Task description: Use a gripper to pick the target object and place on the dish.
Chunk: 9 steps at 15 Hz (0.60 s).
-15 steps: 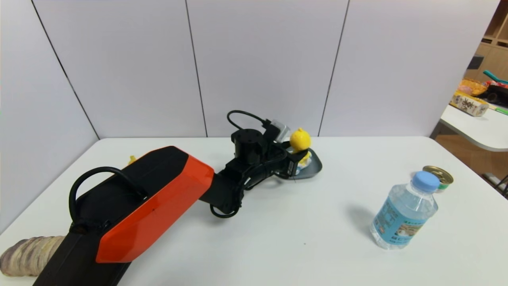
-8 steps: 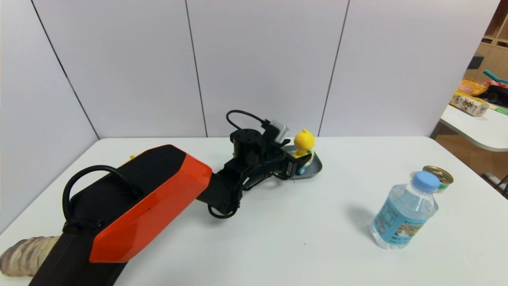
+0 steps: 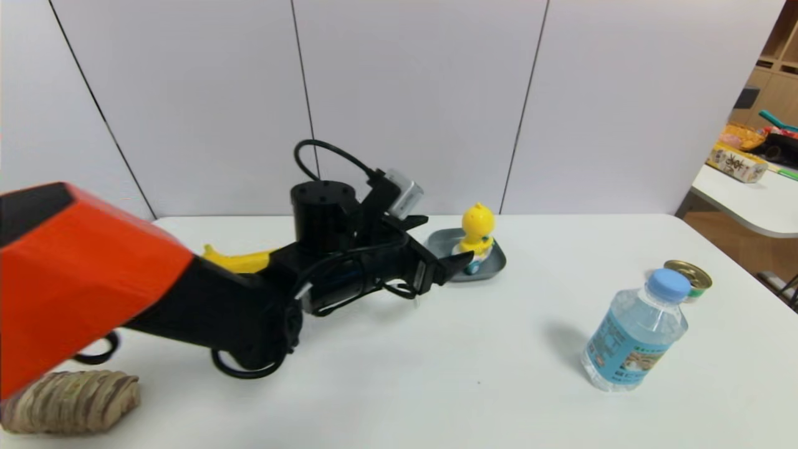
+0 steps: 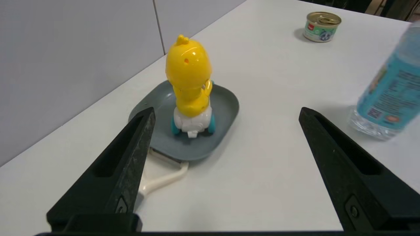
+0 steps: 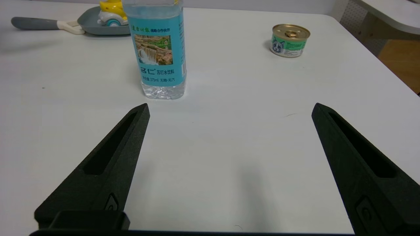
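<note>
On the dish (image 3: 489, 267), duck (image 3: 477, 229) upright, left hand (image 3: 446, 246) open

Even, bright overhead light leaves soft shadows beside the water bottle (image 3: 636, 330). A glare spot shines on the yellow duck's (image 4: 188, 77) head. The bottle's edge blurs in the left wrist view.

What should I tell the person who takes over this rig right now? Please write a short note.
Left pincer: open, empty, just short of the pan.
Right pincer: open, empty, parked over bare table near the water bottle.
Duck toy: upright inside the blue-grey pan, nothing touching it.
Done: pick and place.
Left: probably only to park the left arm.
</note>
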Motion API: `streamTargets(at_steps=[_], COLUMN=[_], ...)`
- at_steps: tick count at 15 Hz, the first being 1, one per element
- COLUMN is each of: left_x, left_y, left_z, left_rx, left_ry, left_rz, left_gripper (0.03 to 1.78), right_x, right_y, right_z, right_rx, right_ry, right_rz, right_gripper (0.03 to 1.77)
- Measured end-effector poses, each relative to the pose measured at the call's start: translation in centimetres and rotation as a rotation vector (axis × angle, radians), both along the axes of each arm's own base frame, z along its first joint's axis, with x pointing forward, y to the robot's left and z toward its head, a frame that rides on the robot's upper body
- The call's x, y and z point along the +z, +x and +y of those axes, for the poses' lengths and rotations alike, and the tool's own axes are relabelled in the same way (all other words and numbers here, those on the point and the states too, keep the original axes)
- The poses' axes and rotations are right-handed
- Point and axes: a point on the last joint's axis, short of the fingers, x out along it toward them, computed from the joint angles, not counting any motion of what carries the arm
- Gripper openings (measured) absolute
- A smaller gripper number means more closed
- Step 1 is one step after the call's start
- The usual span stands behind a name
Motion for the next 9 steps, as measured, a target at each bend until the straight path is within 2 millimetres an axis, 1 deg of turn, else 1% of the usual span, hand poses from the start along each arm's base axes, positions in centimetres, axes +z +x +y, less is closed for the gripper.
streamTargets(at_steps=[2, 5, 7, 9], left_x=[1.6, 2.9, 2.8, 2.2], left_y=[-3.9, -9.3, -12.9, -15.8], left_z=[3.6, 9.1, 12.7, 15.9], left_rx=[0.028, 0.128, 0.231, 0.345], left_ry=[0.017, 0.035, 0.04, 0.035], left_rz=[0.023, 0.038, 0.032, 0.012], left_gripper=[1.61, 1.64, 1.66, 1.67], right_x=[0.0, 0.0, 0.0, 0.0], right_y=[0.0, 0.0, 0.0, 0.0], right_z=[0.0, 0.0, 0.0, 0.0], right_rx=[0.0, 0.0, 0.0, 0.0], right_ry=[0.0, 0.0, 0.0, 0.0], right_rz=[0.0, -0.001, 0.0, 0.0], right_gripper=[1.71, 1.71, 1.71, 1.71])
